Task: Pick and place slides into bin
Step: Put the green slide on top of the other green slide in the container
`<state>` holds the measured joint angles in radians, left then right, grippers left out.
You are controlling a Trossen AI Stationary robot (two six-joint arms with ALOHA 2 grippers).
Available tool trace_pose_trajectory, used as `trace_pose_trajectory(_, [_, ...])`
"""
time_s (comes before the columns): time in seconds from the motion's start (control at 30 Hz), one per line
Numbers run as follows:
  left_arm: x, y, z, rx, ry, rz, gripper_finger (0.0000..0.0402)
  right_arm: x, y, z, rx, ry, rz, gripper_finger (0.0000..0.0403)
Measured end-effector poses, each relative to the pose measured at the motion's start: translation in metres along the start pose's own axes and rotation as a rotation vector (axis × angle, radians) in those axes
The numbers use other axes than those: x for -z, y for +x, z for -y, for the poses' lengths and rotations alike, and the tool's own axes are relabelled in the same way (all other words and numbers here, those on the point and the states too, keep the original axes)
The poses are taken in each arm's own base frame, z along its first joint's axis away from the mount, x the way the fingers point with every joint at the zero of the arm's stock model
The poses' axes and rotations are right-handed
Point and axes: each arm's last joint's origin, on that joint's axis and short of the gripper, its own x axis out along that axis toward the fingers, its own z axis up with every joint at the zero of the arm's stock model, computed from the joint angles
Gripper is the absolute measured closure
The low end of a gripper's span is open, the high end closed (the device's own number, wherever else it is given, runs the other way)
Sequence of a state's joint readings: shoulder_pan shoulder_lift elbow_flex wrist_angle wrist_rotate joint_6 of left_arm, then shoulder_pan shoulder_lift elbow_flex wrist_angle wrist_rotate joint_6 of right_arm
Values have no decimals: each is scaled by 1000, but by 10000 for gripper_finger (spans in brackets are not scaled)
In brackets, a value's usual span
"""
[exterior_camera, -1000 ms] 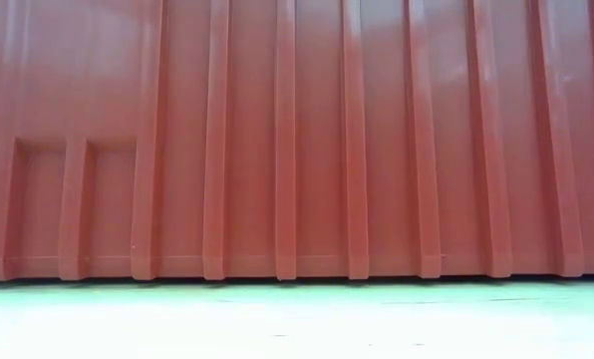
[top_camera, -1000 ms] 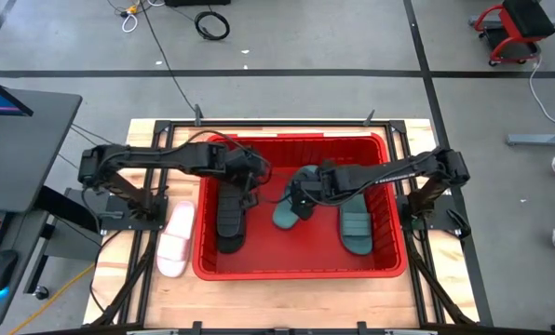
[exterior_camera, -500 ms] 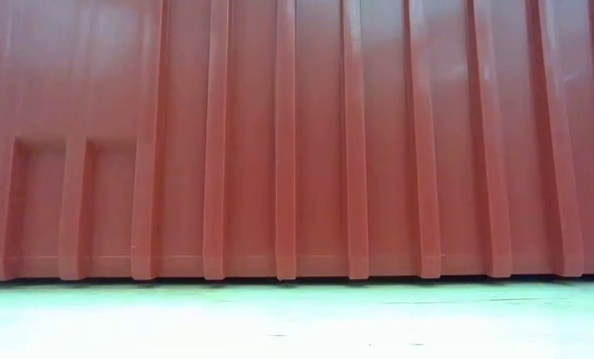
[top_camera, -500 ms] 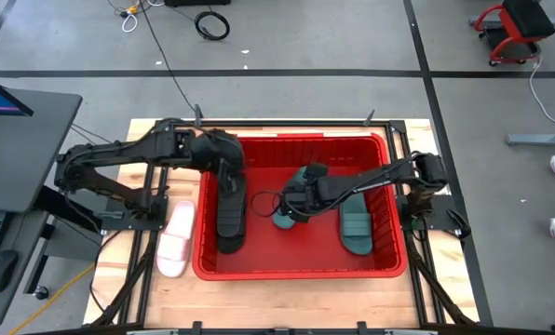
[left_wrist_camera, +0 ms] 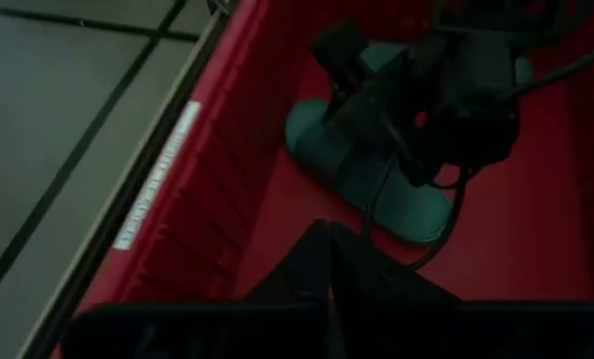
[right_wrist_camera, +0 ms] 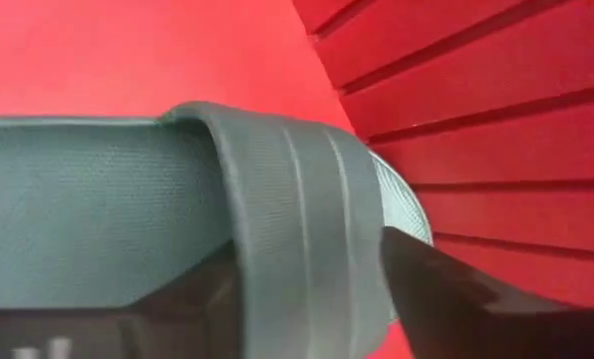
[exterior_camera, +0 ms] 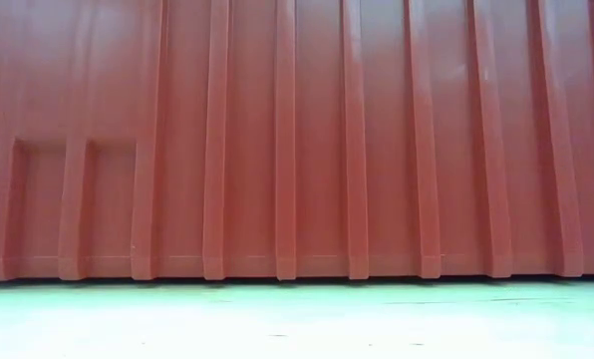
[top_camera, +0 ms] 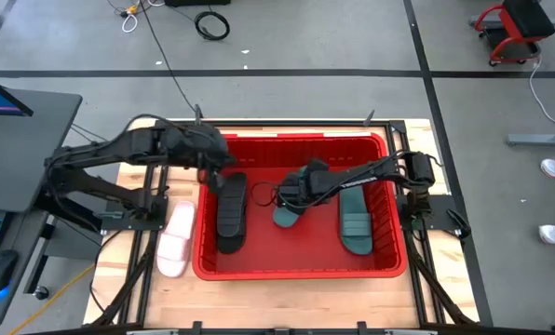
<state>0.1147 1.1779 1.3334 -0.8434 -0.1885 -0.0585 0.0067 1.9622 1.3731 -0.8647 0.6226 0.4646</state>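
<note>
Clock directions taken from the bin's centre, high view. Table [top_camera: 287,302] front strip is bare wood. White slide [top_camera: 175,240] lies at 8 o'clock on the table, just outside the bin [top_camera: 296,275] and beside its left wall; it is not binned yet.

Inside the bin:
- black slides [top_camera: 229,212] at 9 o'clock
- a teal slide [top_camera: 357,223] at 3 o'clock
- middle teal slide [top_camera: 287,216] about centre

Right gripper [top_camera: 294,195] is low over the middle teal slide. In the right wrist view the strap [right_wrist_camera: 297,229] sits between its fingers [right_wrist_camera: 456,299], but it is not yet pinched.

Left gripper [top_camera: 214,170] is at 10 o'clock over the bin's left rim, fingers pressed together and holding nothing.

Judgement on the step in hand:
- The right arm is handling the centre slide. Close the grip mid-strap, lift low and set it flat clear of its neighbours.
- The white slide likely suits the left arm. It must spread its fingers before descending and take the strap crosswise.
- Risk: the soft strap folds or slips.
</note>
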Motion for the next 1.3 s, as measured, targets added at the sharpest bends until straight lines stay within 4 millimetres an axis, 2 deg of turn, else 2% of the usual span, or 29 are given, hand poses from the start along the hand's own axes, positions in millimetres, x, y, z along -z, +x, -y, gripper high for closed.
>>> trace_pose_trajectory(0.13, [1,-19,-4,-1,3,59,379,-1,-5,3,-17,83,8,286])
trace_pose_trajectory(0.23, [1,-26,-7,-69,-1,90,387,-2,-10,6,-27,166,21,365])
trace_pose_trajectory(0.3, [1,-30,-9,-124,-5,100,394,-3,-15,10,-37,225,33,387])
trace_pose_trajectory(0.43, [2,-33,-11,-152,18,105,396,-6,-39,21,-130,358,71,382])
trace_pose_trajectory(0.53, [2,-31,-8,-87,50,96,386,-7,-76,39,-281,412,141,392])
trace_pose_trajectory(0.77, [-3,-22,-3,33,107,111,348,4,-174,101,-730,350,446,392])
trace_pose_trajectory(0.97, [-19,-12,5,220,140,238,285,15,-235,152,-1017,331,826,392])
trace_pose_trajectory(1.1, [-35,-4,12,343,152,370,244,14,-258,166,-1160,270,1044,392])
trace_pose_trajectory(1.17, [-44,0,16,391,156,449,230,11,-259,167,-1195,255,1074,392])
trace_pose_trajectory(1.3, [-50,6,25,513,171,497,216,9,-257,167,-1177,256,1082,392])
